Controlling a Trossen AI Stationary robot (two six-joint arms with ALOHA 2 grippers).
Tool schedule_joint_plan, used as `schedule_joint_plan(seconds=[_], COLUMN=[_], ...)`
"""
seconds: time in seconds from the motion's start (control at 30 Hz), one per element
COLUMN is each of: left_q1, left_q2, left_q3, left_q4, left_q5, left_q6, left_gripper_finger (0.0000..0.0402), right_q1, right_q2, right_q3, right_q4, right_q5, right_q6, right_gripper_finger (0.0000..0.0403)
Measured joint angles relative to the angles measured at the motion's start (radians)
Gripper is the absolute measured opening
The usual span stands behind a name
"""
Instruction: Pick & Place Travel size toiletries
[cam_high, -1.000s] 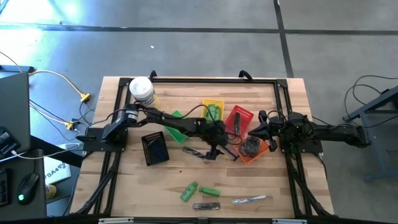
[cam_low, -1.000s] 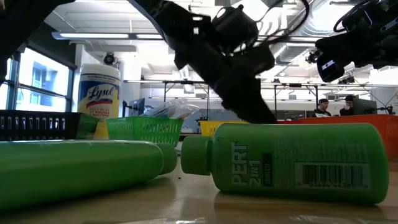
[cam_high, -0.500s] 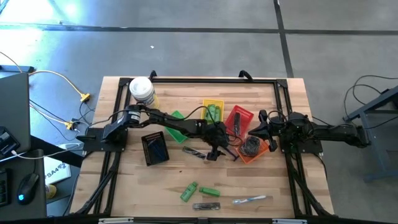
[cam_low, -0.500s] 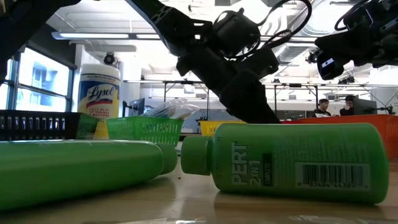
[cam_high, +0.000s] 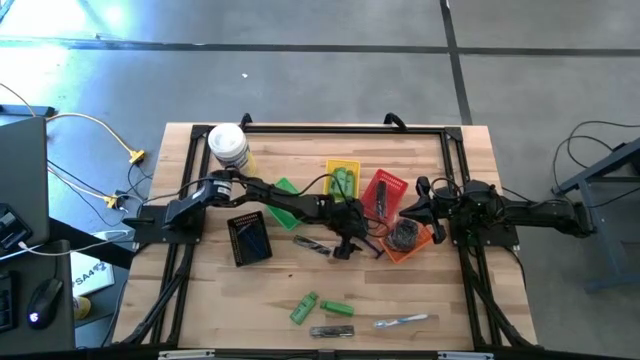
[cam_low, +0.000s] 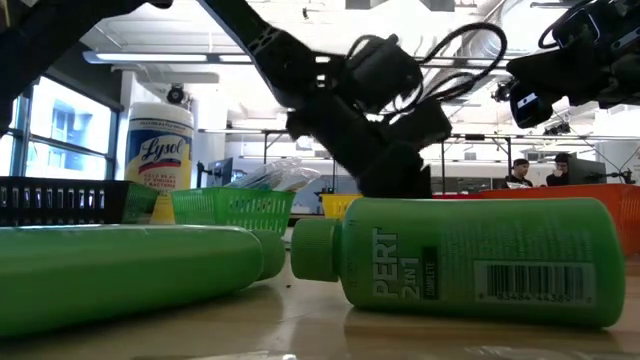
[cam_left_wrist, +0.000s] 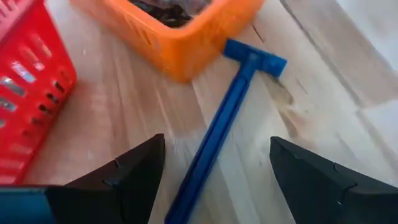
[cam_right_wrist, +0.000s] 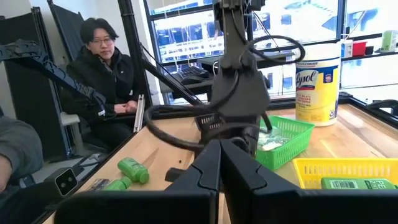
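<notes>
At the centre of the overhead frame, the left gripper (cam_high: 345, 245) is hovering low with its fingers (cam_left_wrist: 124, 180) spread wide around a blue razor (cam_left_wrist: 227, 118) lying beside the orange basket (cam_high: 415, 243). The right gripper (cam_high: 412, 212) is waiting at centre right, closed. Green bottles (cam_high: 318, 308) are lying at the lower centre of the table (cam_high: 200, 300).

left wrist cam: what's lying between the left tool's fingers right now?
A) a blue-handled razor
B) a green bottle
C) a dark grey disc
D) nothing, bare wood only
A: the left tool is open over the table, and a blue-handled razor lies on the wood between its fingers, its head beside the orange basket.
</notes>
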Motion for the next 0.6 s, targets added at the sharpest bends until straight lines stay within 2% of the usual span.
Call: schedule_joint_plan(seconds=[0.13, 0.23, 0.6], left_q1=[0.0, 0.0, 0.0], left_q2=[0.016, 0.021, 0.035], left_q3=[0.036, 0.055, 0.071], left_q4=[-0.015, -0.059, -0.1], left_q5=[-0.013, -0.014, -0.038], left_q6=[0.002, 0.013, 0.032], left_gripper_finger=[0.0276, 0.0257, 0.0126], right_q1=[0.0, 0.0, 0.0], right_q2=[0.0, 0.0, 0.0], right_q3=[0.0, 0.0, 0.0], right_q4=[0.001, 0.002, 0.002], right_q5=[0.0, -0.001, -0.007], right_q6=[0.0, 0.0, 0.0], right_gripper_finger=[0.0003, 0.0003, 0.0003])
